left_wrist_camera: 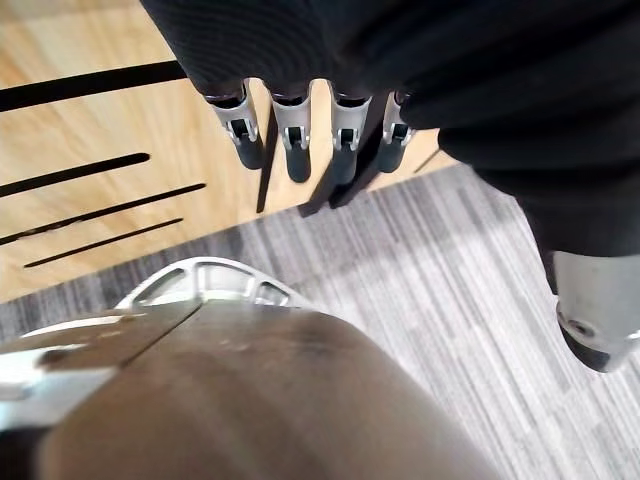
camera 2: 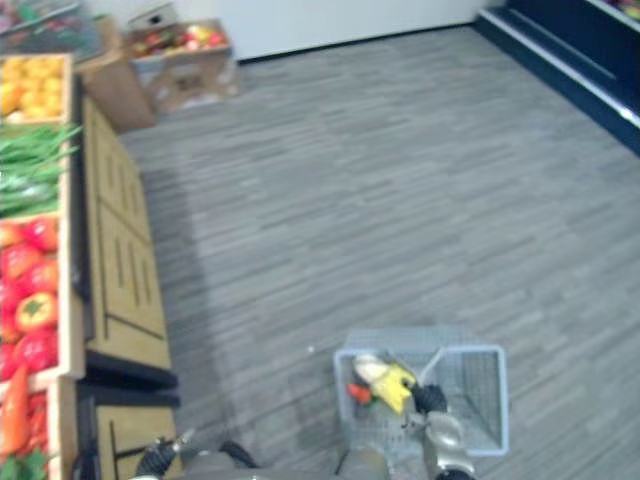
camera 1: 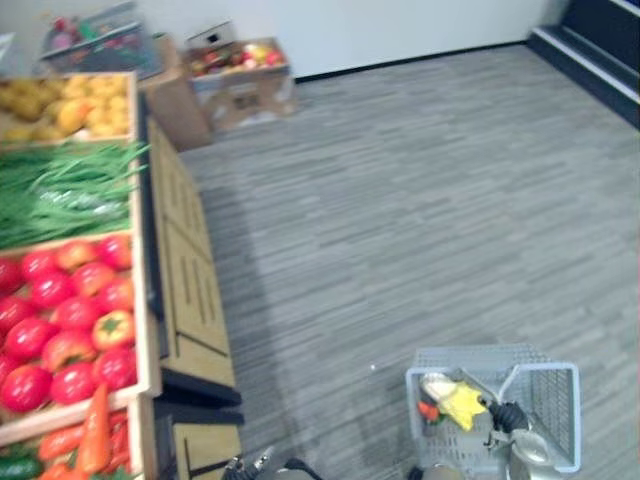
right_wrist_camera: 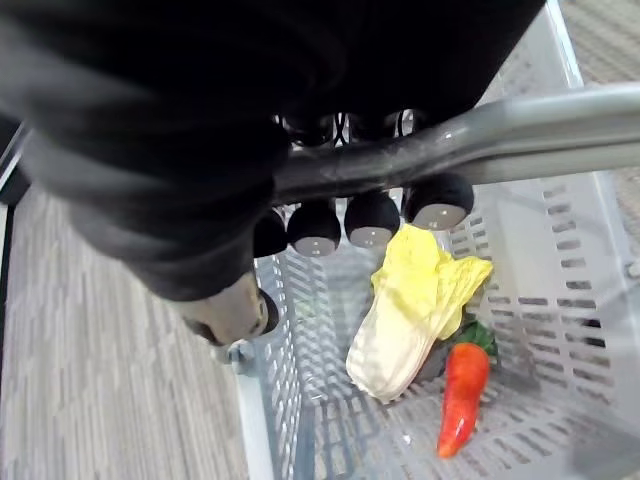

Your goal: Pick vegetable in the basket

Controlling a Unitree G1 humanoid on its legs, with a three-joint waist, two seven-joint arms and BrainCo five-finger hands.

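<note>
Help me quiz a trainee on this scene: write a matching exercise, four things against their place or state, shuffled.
Things:
1 cabbage
2 tomatoes
3 right hand
4 left hand

Place or state:
a open, holding nothing
b in the basket
c on the stand
d curled round the handle

Pairs: 1-b, 2-c, 3-d, 4-a.

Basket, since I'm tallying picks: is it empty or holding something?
Not empty: a cabbage and a carrot lie inside the basket, its handle in the right hand.
</note>
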